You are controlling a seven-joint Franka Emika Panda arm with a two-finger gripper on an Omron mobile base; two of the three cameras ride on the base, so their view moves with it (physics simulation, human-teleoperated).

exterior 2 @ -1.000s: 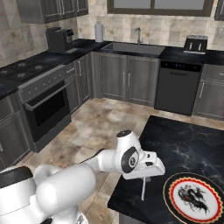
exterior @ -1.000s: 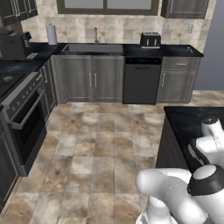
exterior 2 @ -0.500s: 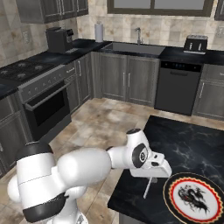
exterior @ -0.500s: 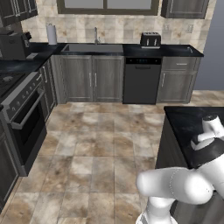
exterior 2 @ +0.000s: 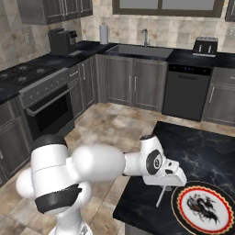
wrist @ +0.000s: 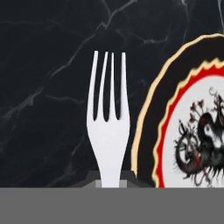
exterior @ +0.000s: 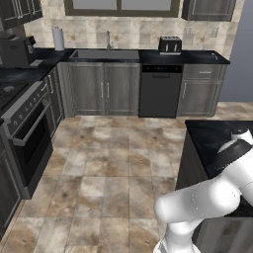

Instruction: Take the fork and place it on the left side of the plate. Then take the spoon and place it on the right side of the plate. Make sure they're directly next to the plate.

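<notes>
My gripper [exterior 2: 165, 184] is shut on the handle of the silver fork [exterior 2: 160, 196], which is held roughly level just above the black marble counter [exterior 2: 202, 151], left of the plate [exterior 2: 204, 206]. In the hand view the fork [wrist: 108, 131] points up the frame with its tines clear. The plate [wrist: 192, 131] lies close beside it on the right, showing a dark outer band, red scalloped ring and dark figure at its centre. A narrow strip of counter separates fork and plate. The spoon is out of view.
The counter's left edge [exterior 2: 137, 183] drops to the tiled floor some way left of the fork. Across the floor stand grey cabinets, a dishwasher [exterior 2: 183, 92], a sink [exterior 2: 140, 48], a toaster [exterior 2: 205, 46] and an oven [exterior 2: 46, 105].
The hand has carried the fork a little to the right, closer to the plate's left rim. The arm's elbow has swung round. The grip has stayed shut.
</notes>
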